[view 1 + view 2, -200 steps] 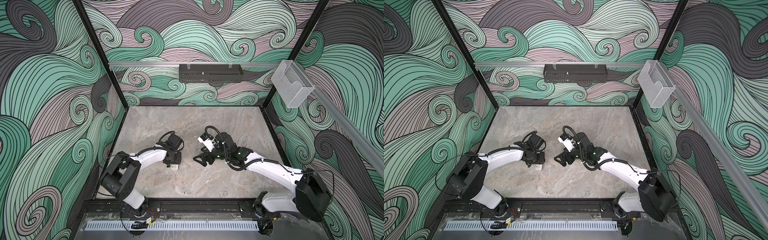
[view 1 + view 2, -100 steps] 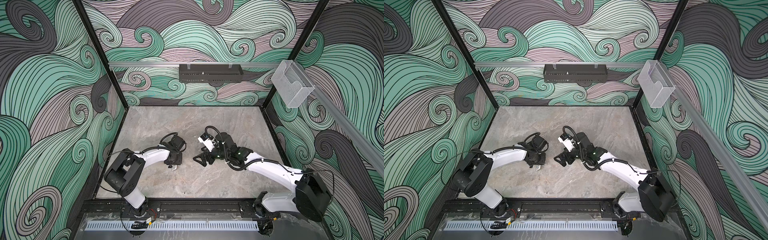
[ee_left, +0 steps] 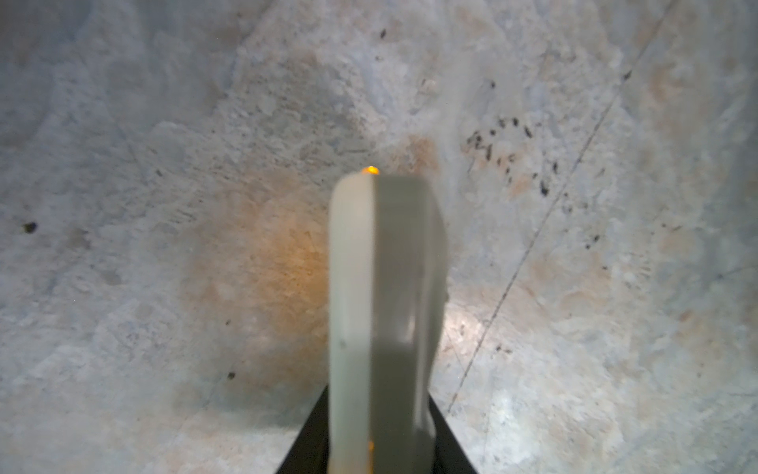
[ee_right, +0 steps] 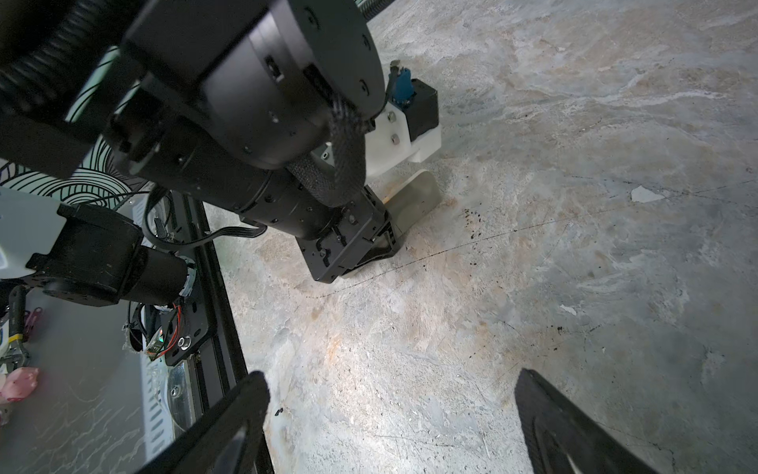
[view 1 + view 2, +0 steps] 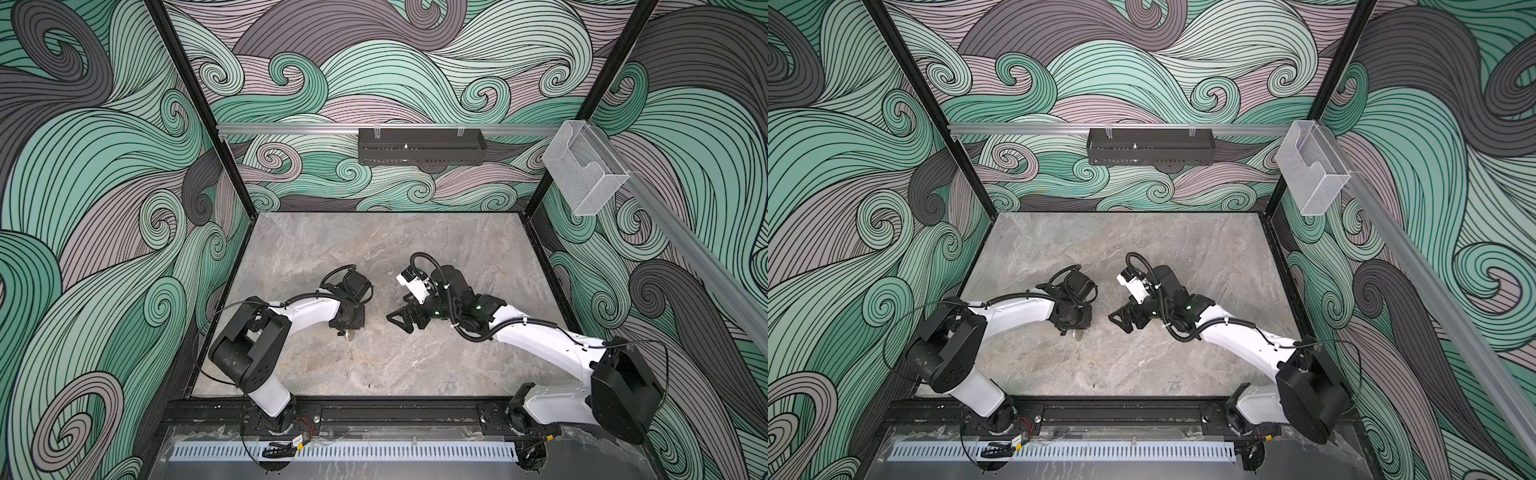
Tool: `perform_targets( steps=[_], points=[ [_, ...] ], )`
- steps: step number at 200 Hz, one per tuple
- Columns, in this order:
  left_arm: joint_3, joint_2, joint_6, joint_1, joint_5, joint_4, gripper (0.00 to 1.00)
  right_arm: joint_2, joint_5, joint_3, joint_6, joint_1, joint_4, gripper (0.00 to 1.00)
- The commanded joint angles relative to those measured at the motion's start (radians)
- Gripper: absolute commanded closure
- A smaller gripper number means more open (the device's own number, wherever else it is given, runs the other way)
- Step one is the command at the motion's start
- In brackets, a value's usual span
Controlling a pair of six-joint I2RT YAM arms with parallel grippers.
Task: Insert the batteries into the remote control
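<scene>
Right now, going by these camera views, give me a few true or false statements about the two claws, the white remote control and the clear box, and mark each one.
1. The left claw is closed on the slim pale rectangular remote control. True.
2. The right claw is clamped on the remote control too. False: its jaws stand wide open with nothing between them.
3. Bare grey marbled tabletop separates the two claws. True.
4. The clear plastic box stands on the tabletop. False: it hangs from a silvery rail above the table.
</scene>
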Motion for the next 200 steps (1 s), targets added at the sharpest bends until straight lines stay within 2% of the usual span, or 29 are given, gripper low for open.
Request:
perform_targets(
  steps=[1, 24, 92, 140, 162, 189, 200],
  points=[
    [0.014, -0.011, -0.007, -0.008, -0.012, -0.04, 0.57, -0.02, 0.012, -0.013, -0.014, -0.005, 0.007, 0.05],
    [0.021, -0.022, -0.004, -0.013, -0.016, -0.052, 0.56, -0.023, 0.009, -0.014, -0.012, -0.005, 0.007, 0.05],
    [0.043, -0.058, -0.006, -0.032, -0.012, -0.082, 0.39, -0.033, 0.014, -0.024, -0.012, -0.005, 0.008, 0.05],
    [0.055, -0.088, -0.005, -0.037, -0.001, -0.098, 0.34, -0.047, 0.019, -0.031, -0.011, -0.005, 0.006, 0.05],
    [0.059, -0.103, -0.003, -0.038, 0.009, -0.104, 0.26, -0.063, 0.042, -0.039, -0.012, -0.007, 0.001, 0.05],
    [0.065, -0.126, 0.001, -0.037, 0.003, -0.116, 0.23, -0.092, 0.099, -0.047, -0.014, -0.016, -0.02, 0.06],
    [0.072, -0.133, -0.001, -0.037, -0.012, -0.126, 0.2, -0.109, 0.128, -0.053, -0.011, -0.026, -0.029, 0.02]
  ],
)
